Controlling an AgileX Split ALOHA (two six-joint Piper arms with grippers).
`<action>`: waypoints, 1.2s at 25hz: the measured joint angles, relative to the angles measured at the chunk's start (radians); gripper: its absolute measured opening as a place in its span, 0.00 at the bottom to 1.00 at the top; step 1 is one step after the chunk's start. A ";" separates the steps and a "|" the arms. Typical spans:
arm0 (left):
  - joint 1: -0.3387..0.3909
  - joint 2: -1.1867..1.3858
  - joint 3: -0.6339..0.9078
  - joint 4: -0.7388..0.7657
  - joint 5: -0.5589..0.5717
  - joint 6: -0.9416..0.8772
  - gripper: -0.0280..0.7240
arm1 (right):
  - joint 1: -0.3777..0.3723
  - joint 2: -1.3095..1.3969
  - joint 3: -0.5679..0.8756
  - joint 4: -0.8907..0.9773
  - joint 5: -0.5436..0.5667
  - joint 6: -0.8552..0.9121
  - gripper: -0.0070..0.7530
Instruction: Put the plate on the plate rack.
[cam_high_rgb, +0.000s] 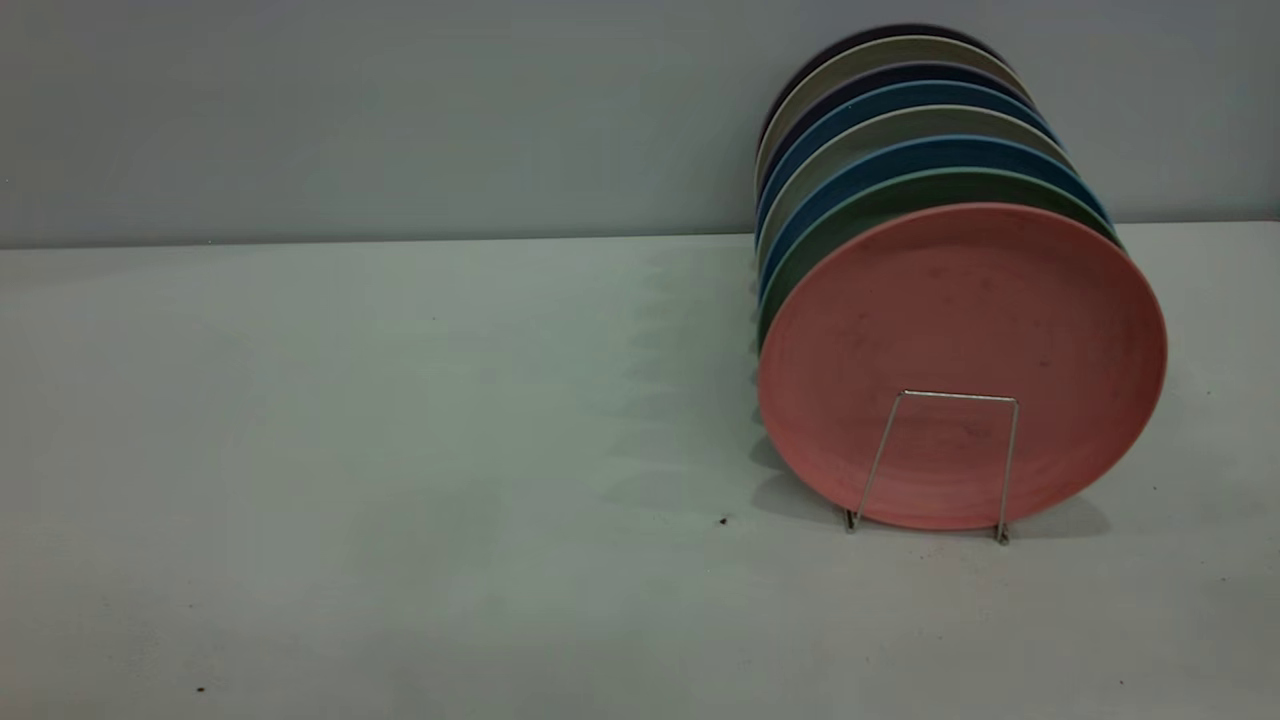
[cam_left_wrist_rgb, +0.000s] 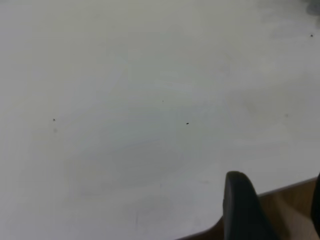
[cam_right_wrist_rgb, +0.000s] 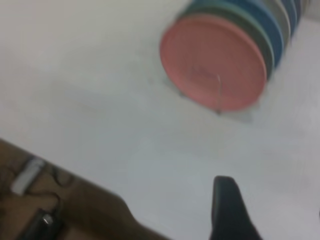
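Note:
The salmon-pink plate (cam_high_rgb: 960, 330) stands upright at the front of a row of plates in the plate rack (cam_high_rgb: 945, 455), whose front wire loop crosses its lower face. The right wrist view shows the same pink plate (cam_right_wrist_rgb: 212, 60) and a rack wire (cam_right_wrist_rgb: 219, 92) from a distance. My right gripper (cam_right_wrist_rgb: 272, 200) is open over bare table, well away from the plate, with nothing between its fingers. My left gripper (cam_left_wrist_rgb: 277, 185) is open above the table's edge and also holds nothing. Neither arm appears in the exterior view.
Behind the pink plate stand a green plate (cam_high_rgb: 900, 195), blue plates (cam_high_rgb: 880, 160) and several others. The white table (cam_high_rgb: 400, 450) stretches out to the left of the rack. A brown surface (cam_right_wrist_rgb: 50, 210) with cables lies beyond the table edge.

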 joint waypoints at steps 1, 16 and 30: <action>0.000 0.000 0.009 0.000 -0.007 0.000 0.53 | 0.000 -0.019 0.037 -0.013 0.000 -0.005 0.59; 0.000 0.000 0.021 -0.001 -0.021 0.000 0.53 | 0.000 -0.165 0.283 -0.063 -0.097 -0.031 0.59; 0.000 0.000 0.021 -0.001 -0.021 0.000 0.53 | 0.000 -0.165 0.288 -0.065 -0.100 -0.034 0.59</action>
